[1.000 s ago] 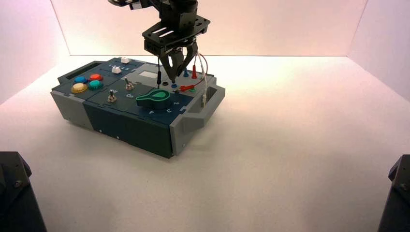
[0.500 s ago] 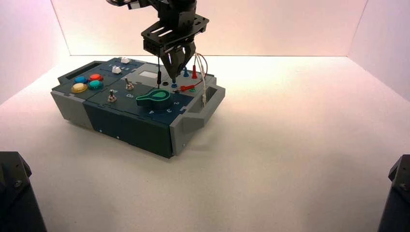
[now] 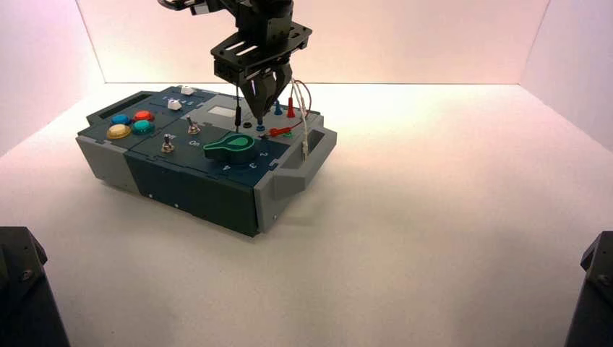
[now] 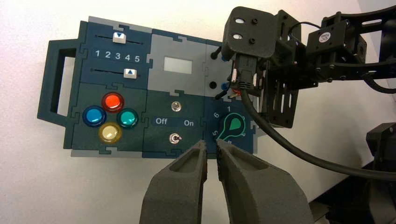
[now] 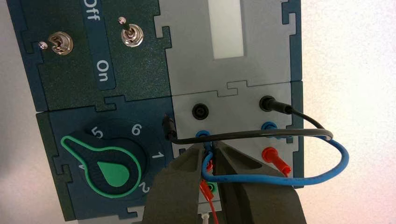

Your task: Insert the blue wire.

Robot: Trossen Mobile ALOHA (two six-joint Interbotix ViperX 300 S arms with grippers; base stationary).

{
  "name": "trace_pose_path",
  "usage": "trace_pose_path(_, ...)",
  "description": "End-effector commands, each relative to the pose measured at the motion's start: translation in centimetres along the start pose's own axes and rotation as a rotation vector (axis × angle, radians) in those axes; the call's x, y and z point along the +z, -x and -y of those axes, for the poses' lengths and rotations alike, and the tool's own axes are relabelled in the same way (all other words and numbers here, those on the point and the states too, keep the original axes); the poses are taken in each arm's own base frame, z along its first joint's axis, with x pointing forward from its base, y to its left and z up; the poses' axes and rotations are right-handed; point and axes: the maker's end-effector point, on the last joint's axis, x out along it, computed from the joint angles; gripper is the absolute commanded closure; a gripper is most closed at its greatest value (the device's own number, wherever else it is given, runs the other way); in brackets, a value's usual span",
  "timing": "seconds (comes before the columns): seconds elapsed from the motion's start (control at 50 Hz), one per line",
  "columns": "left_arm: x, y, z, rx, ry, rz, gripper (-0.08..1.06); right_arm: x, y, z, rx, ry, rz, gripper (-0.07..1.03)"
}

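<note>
Right gripper [image 5: 211,154] fingertips cover the free plug of the blue wire [image 5: 299,178], so whether it's seated in the blue socket can't be told. In the high view the wire itself is too small to make out behind the gripper [image 3: 262,108]. Green socket [image 5: 212,188] mostly hidden under the fingers. In the left wrist view the right arm blocks the socket corner of the box [image 4: 60,93]. Knob [image 5: 105,169] numbers partly covered.
</note>
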Motion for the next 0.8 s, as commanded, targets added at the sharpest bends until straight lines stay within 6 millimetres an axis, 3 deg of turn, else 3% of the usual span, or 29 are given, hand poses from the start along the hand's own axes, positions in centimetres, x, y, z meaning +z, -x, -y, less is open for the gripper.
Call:
trace_pose_path(0.02,0.4,0.3,0.0,0.001,-0.002,0.018,0.84,0.9,0.7,0.5,-0.011,0.003,0.029,0.94)
trace_pose_path(0.48,0.4,0.3,0.0,0.001,0.000,0.017,0.84,0.1,-0.5,0.3,-0.006,0.001,-0.002,0.94)
trace_pose_path(0.54,0.4,0.3,0.0,0.000,-0.001,0.017,0.85,0.2,-0.2,0.3,-0.006,-0.003,0.002,0.90)
trace_pose_path(0.58,0.4,0.3,0.1,0.001,-0.001,0.019,0.85,0.7,0.4,0.4,-0.007,-0.017,0.021,0.77)
trace_pose_path(0.64,0.4,0.3,0.0,0.000,-0.001,0.017,0.85,0.9,0.8,0.4,-0.009,-0.021,0.031,0.71)
trace_pose_path(0.8,0.4,0.3,0.1,0.001,-0.003,0.019,0.84,1.2,2.2,0.5,-0.011,-0.023,0.048,0.68)
